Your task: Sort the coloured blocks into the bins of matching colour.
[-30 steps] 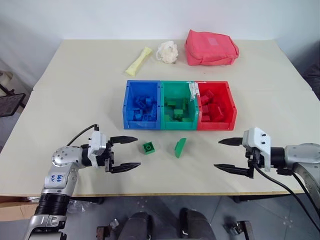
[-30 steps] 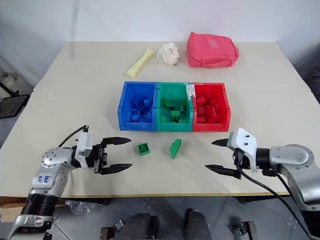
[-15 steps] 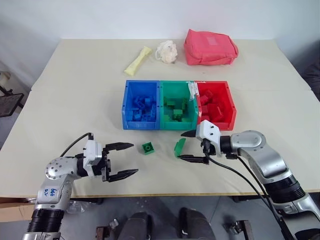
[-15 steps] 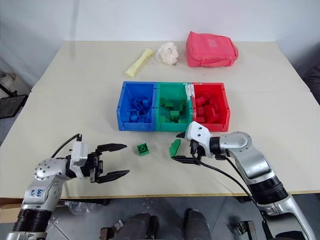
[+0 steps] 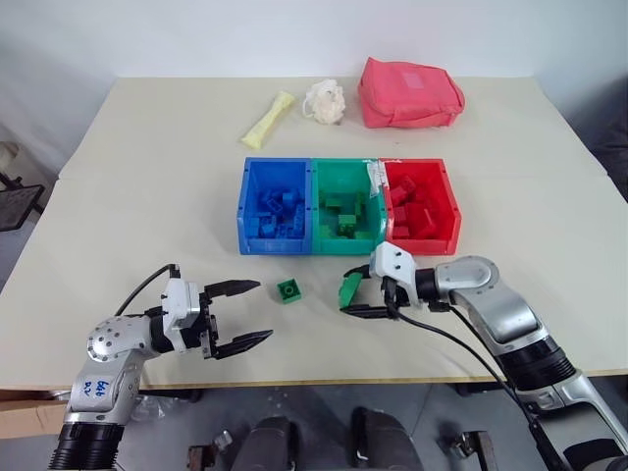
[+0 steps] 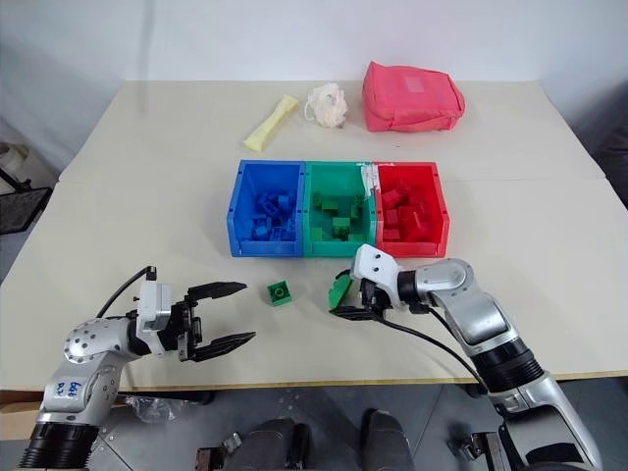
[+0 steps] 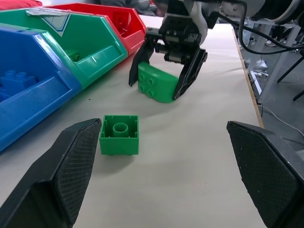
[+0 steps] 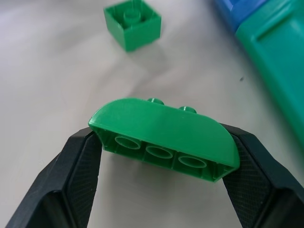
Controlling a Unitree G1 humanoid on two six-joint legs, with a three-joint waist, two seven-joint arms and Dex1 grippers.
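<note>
Right wrist view: right gripper (image 8: 164, 156) pinches the green wedge (image 8: 164, 137) by its ends; curved top may slip. Left gripper (image 5: 235, 314) spread.

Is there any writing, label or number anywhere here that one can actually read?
Blue handwritten marks on the left arm's grey casing: too small and unclear to read.
White label on the rim between the green bin and the red bin: no legible text.
Nothing else carries writing.
</note>
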